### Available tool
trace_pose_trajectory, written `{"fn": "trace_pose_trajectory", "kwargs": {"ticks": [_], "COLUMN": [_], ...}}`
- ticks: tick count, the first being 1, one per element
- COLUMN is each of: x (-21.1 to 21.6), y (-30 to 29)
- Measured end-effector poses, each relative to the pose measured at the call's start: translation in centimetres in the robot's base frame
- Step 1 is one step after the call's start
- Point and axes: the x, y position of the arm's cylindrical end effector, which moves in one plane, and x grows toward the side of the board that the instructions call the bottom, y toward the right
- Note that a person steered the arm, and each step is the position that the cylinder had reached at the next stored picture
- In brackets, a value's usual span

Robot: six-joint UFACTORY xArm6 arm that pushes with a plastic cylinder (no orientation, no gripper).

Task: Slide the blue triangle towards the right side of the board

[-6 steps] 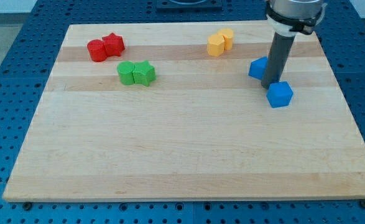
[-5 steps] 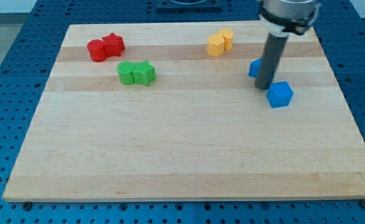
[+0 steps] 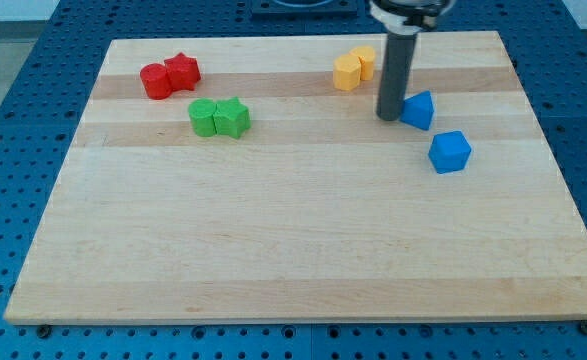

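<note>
The blue triangle lies on the wooden board at the upper right. My tip is down on the board right beside the triangle's left side, touching or nearly touching it. The dark rod rises from there to the view's top. A blue cube sits just below and to the right of the triangle, apart from it.
Two yellow blocks sit together just up and left of my tip. Two green blocks lie at the upper left of the middle. Two red blocks lie at the upper left. The board's right edge is beyond the blue blocks.
My tip has moved left, from between the two blue blocks to the triangle's left side. The triangle, partly hidden by the rod before, now shows fully. No block has visibly shifted.
</note>
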Motion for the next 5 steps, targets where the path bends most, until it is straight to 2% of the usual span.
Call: {"fn": "trace_pose_trajectory", "kwargs": {"ticks": [2, 3, 5], "x": [0.3, -0.1, -4.7], "y": [4.8, 4.8, 4.9]}}
